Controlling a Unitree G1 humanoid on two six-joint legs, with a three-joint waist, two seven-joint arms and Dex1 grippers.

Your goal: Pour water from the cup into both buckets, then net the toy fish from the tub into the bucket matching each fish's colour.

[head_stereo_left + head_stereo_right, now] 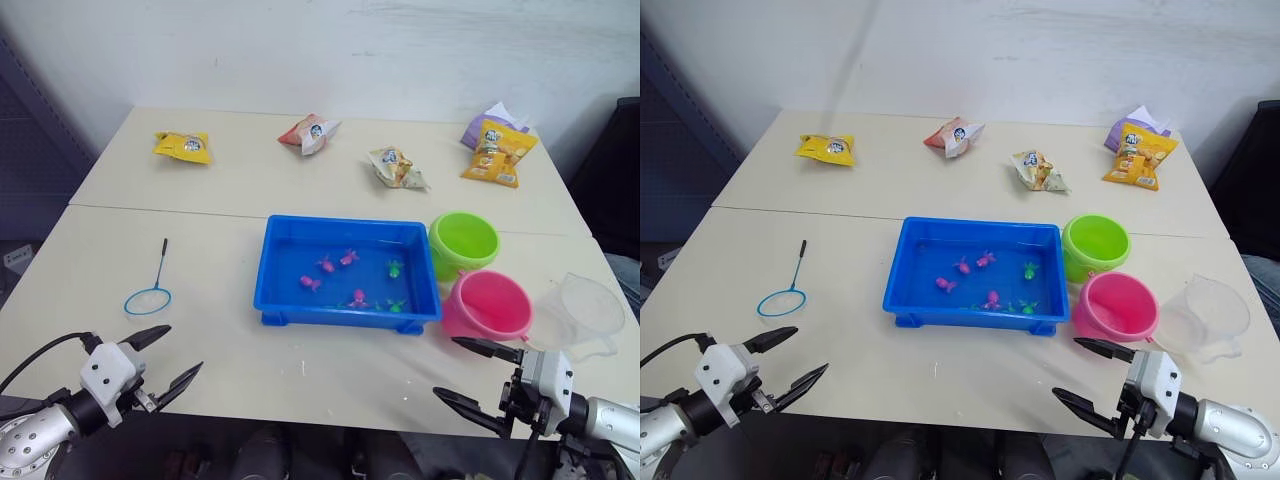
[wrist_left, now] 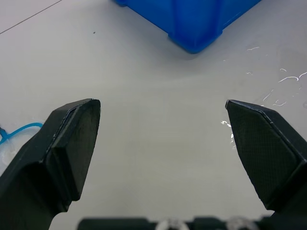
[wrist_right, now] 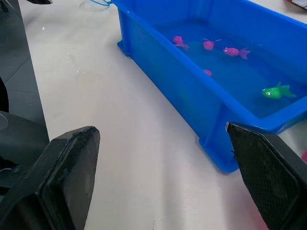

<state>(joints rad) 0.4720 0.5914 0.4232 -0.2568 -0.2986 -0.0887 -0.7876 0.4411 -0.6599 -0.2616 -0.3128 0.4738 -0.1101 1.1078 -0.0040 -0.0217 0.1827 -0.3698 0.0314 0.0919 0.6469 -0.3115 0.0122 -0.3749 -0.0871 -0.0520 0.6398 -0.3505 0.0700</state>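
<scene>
Cup (image 1: pixel 583 315) just beyond the open, empty right gripper (image 1: pixel 478 374); left gripper (image 1: pixel 165 358) open near net (image 1: pixel 150 290).

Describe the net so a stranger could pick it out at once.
Start at the blue tub in the middle of the table. On the robot's left of it, apart from everything else, lies the net: a light blue hoop on a thin dark handle, the only stick-like item there.

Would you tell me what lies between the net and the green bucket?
The blue tub, holding toy fish, lies between the net and the green bucket, seen in both eye views.
</scene>
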